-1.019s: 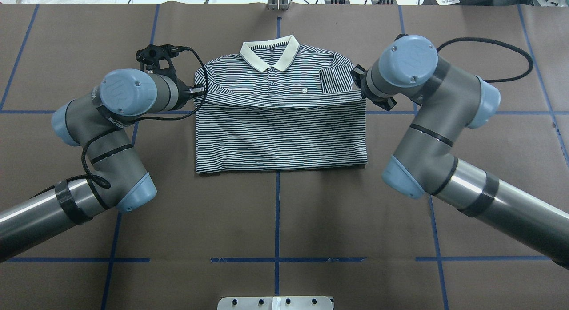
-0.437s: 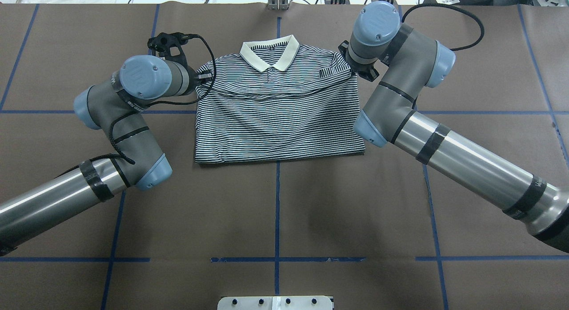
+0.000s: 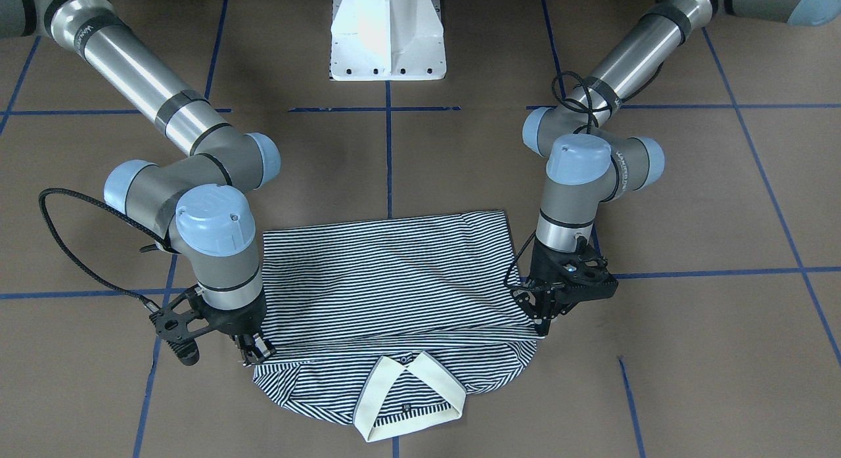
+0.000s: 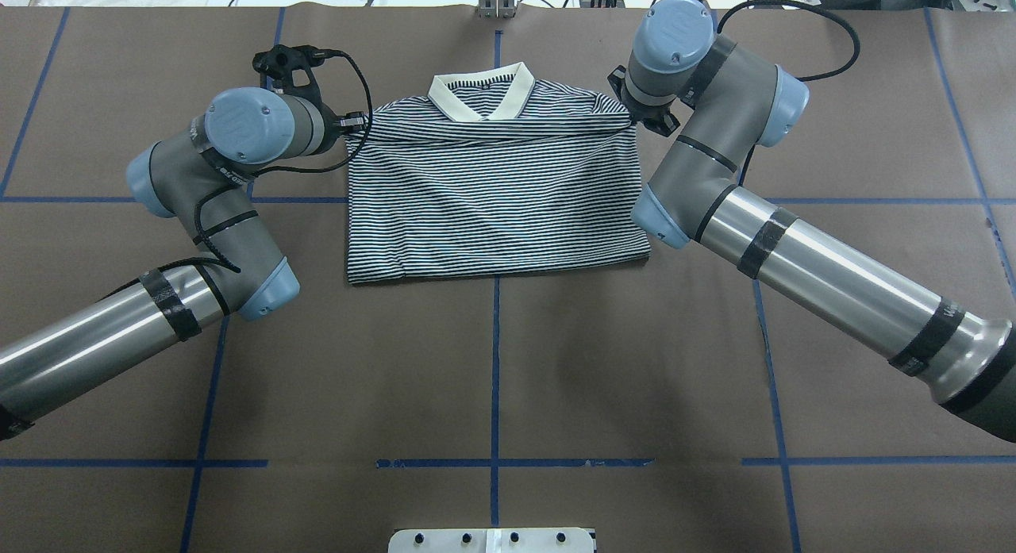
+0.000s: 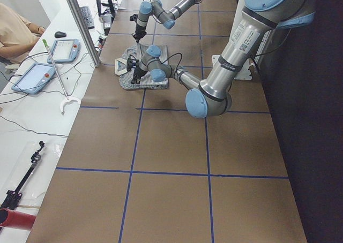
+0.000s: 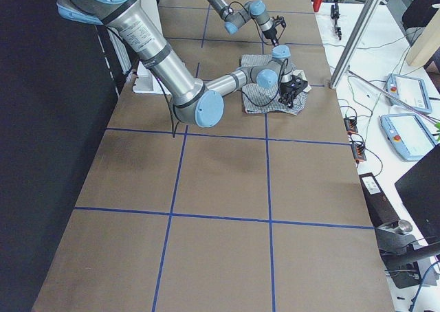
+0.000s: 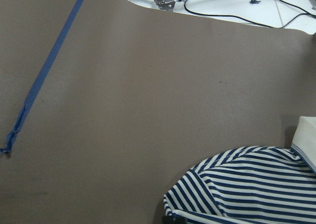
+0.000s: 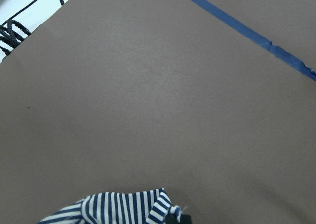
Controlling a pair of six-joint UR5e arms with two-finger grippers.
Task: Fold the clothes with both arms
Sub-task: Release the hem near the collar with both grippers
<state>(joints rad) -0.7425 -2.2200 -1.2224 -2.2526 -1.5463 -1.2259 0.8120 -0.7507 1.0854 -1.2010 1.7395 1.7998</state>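
The navy-and-white striped polo shirt lies flat at the table's far middle, its lower half doubled up over the chest. The cream collar shows beyond the folded edge. My left gripper is shut on the folded layer's left corner by the shoulder, and it also shows in the front-facing view. My right gripper is shut on the right corner. Each wrist view shows a bunch of striped cloth at its bottom edge, and the left one also shows part of the collar.
Blue tape lines cross the brown table cover. The white pedestal base stands on the robot's side. Cables run along the far edge. A person sits at a side desk with tablets.
Both grippers have carried the shirt's hem farther from the robot, from chest height up to just below the collar. The folded layer now covers the placket and the logo.
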